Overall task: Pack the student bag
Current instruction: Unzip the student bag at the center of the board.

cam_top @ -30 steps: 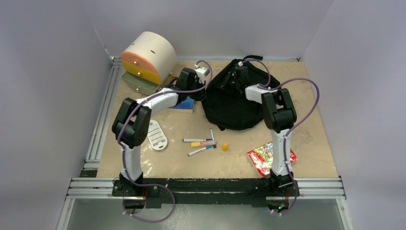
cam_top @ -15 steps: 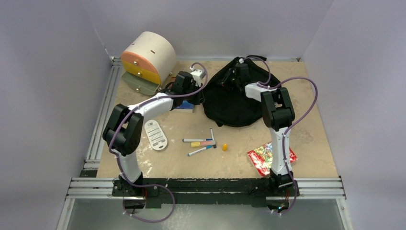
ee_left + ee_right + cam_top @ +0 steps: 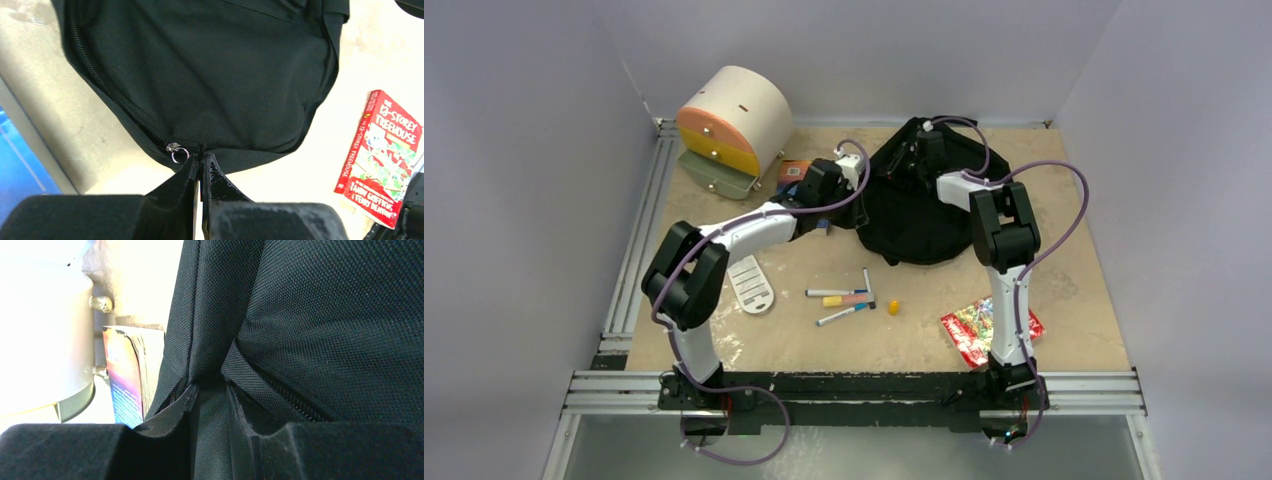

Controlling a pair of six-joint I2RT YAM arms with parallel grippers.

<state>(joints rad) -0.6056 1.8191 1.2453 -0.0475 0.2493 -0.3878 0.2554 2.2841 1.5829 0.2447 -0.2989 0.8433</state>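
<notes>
The student bag (image 3: pixel 916 212), a soft black backpack, lies at the back centre of the table. My left gripper (image 3: pixel 856 192) is at its left edge. In the left wrist view this gripper (image 3: pixel 201 156) is shut on a small black tab of the bag (image 3: pixel 210 75), right beside the silver zipper slider and its ring (image 3: pixel 177 151). My right gripper (image 3: pixel 916 160) is at the bag's far top. In the right wrist view it (image 3: pixel 210 401) is shut on a fold of the bag's woven fabric (image 3: pixel 325 315), next to a zipper line.
A cream-and-orange drawer box (image 3: pixel 729 125) stands back left, with an orange book (image 3: pixel 794 170) beside it. A blue book (image 3: pixel 15 165) lies under the left arm. Markers (image 3: pixel 844 298), a yellow cap (image 3: pixel 893 307) and a white tag (image 3: pixel 751 283) lie mid-table. A red book (image 3: pixel 979 330) lies front right.
My left wrist has shifted slightly toward the front, uncovering the orange book. The bag's near edge has drawn back slightly. The right arm has barely moved.
</notes>
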